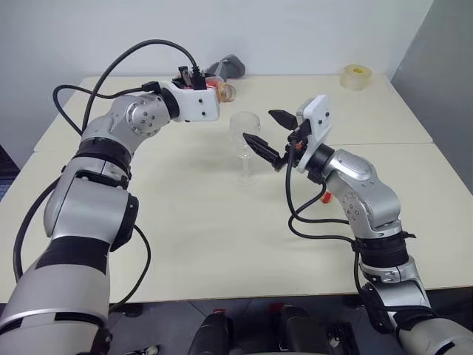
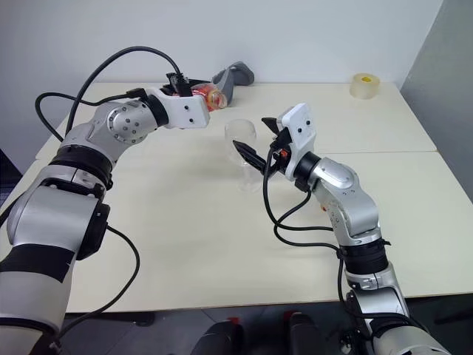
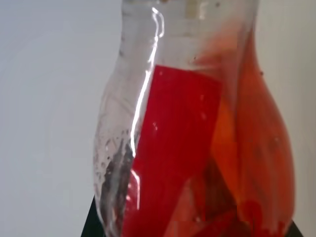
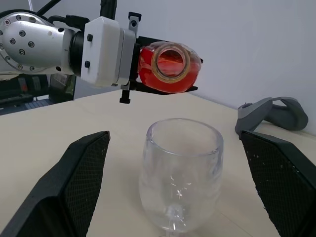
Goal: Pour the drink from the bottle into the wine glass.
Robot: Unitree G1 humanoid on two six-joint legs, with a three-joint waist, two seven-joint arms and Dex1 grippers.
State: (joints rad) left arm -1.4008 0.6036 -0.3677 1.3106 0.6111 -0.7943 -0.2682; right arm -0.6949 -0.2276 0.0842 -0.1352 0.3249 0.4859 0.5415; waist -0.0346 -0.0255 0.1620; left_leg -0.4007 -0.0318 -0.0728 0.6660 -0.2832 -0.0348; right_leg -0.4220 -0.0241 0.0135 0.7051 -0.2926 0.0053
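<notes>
One cream table (image 1: 222,244) was shown, made up of panels with seams between them. Three loose items were seen on it besides the task's things: a roll of clear tape (image 1: 356,76) at the far right corner, a grey handled device (image 1: 226,68) at the far edge behind the left arm, and a small red object (image 1: 324,197) beside the right forearm, largely hidden by it. One wine glass (image 4: 179,173), clear and empty, was stood upright on the table at mid-width. The right gripper (image 4: 180,182) was held with its fingers (image 4: 74,182) spread wide on either side of the bowl, apart from it. One bottle (image 4: 168,66) of red-orange drink (image 3: 197,148) was pinched in the left gripper (image 1: 201,83), tipped roughly level, uncapped, above and beyond the glass.
</notes>
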